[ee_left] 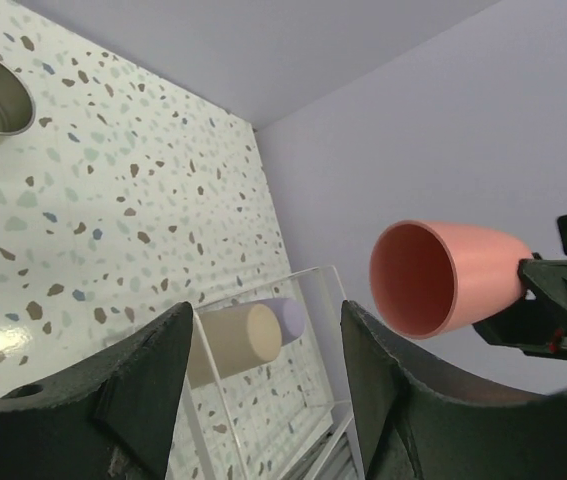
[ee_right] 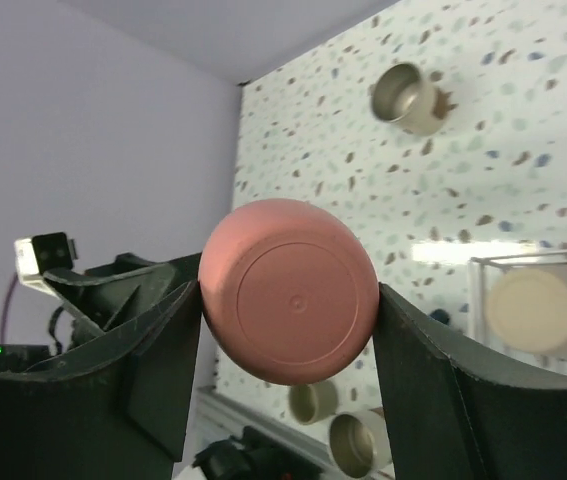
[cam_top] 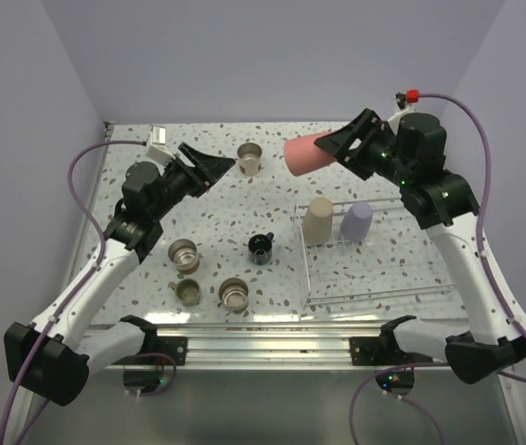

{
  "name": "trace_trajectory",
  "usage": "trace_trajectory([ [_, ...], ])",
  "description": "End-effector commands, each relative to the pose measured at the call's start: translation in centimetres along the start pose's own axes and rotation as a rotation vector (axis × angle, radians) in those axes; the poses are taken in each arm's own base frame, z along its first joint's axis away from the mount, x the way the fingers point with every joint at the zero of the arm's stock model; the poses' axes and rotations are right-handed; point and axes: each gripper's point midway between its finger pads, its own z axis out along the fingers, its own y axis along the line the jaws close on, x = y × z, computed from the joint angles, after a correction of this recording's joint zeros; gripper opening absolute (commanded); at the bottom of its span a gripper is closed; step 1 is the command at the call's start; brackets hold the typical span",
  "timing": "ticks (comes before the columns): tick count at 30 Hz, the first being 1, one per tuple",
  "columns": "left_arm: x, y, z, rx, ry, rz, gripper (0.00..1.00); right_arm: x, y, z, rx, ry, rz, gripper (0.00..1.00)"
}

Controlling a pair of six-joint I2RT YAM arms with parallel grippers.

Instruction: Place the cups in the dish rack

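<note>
My right gripper (cam_top: 341,148) is shut on a coral-red cup (cam_top: 309,154), held on its side in the air above the table's back, mouth towards the left arm. In the right wrist view the cup's base (ee_right: 288,290) fills the space between the fingers. My left gripper (cam_top: 218,165) stands open and empty, a short way left of that cup; its wrist view shows the cup's mouth (ee_left: 418,278) beyond the right finger (ee_left: 393,400). The dish rack (cam_top: 302,255) sits right of centre with a beige cup (cam_top: 317,221) and a lavender cup (cam_top: 357,222) upside down in it.
One steel cup (cam_top: 250,158) stands at the back between the grippers. Three more steel cups (cam_top: 184,254) (cam_top: 188,291) (cam_top: 234,294) and a black mug (cam_top: 261,247) stand on the speckled table left of the rack. Lavender walls close in the sides.
</note>
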Motion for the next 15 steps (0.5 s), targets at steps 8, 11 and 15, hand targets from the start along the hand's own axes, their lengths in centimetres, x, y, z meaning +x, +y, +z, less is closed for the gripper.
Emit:
trace_trajectory([
  [8, 0.0, 2.1, 2.3, -0.081, 0.078, 0.159, 0.63, -5.3, -7.9, -8.0, 0.509, -0.198, -0.360, 0.00],
  [11, 0.5, 3.3, 3.0, -0.121, 0.119, 0.181, 0.62, -6.3, -10.8, -10.4, 0.687, -0.231, -0.431, 0.00],
  [15, -0.2, 3.6, 4.0, -0.159, 0.138, 0.248, 0.60, -7.3, -14.2, -12.7, 0.895, -0.272, -0.479, 0.00],
])
